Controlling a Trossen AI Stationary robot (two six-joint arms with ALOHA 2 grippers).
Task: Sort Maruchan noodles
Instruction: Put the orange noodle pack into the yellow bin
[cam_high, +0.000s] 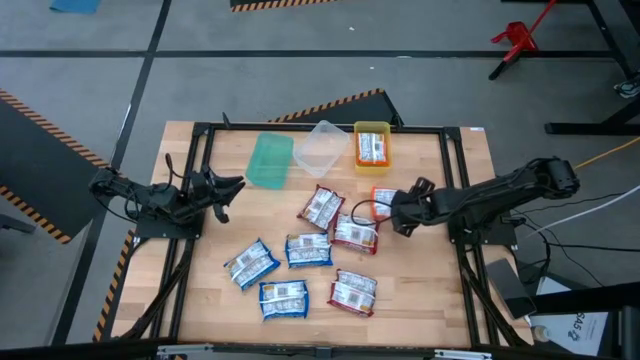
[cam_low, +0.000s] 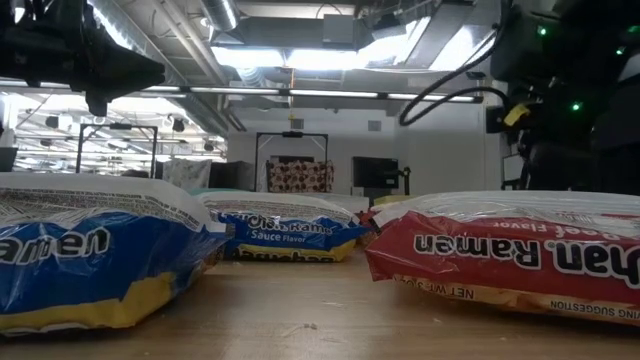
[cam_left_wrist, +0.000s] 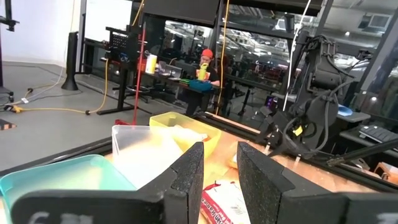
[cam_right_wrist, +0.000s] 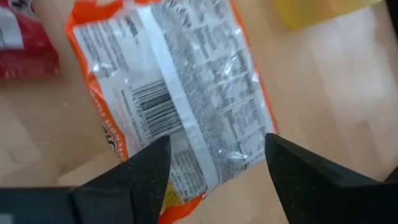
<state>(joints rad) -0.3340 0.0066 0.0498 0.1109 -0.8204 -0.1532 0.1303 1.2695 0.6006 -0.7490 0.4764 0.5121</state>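
Two fingers of my right gripper stand released over the orange packet near the worktop's right edge. My left gripper waits slightly parted by the left edge.

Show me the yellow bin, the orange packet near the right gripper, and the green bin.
yellow bin (cam_high: 357, 141): high view, its left rim.
orange packet (cam_right_wrist: 186, 93): right wrist view, its printed back.
green bin (cam_high: 269, 160): high view, its middle.

One noodle packet lies in the rightmost bin.
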